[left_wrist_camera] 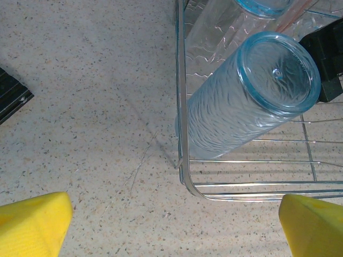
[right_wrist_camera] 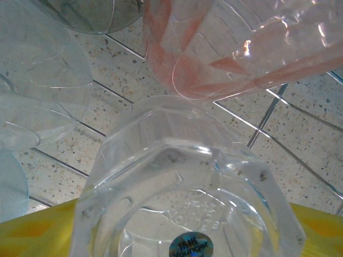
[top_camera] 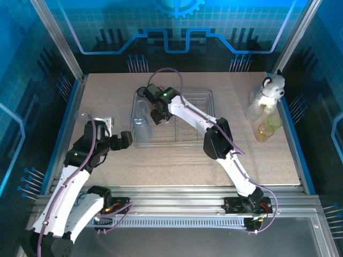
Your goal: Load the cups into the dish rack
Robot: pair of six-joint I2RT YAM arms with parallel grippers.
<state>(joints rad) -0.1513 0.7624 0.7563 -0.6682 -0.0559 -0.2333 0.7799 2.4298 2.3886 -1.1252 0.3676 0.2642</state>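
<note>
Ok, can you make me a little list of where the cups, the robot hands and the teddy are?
rack: middle of the table
blue cup: in the rack, left end
pink cup: in the rack, next to the clear cup
clear cup: between the right gripper's fingers, over the rack
right gripper: around the clear cup; gripping or letting go, can't tell
left gripper: open, empty, by the rack's near left corner
teddy: far right corner
other cups: some beside the teddy, some in the rack
</note>
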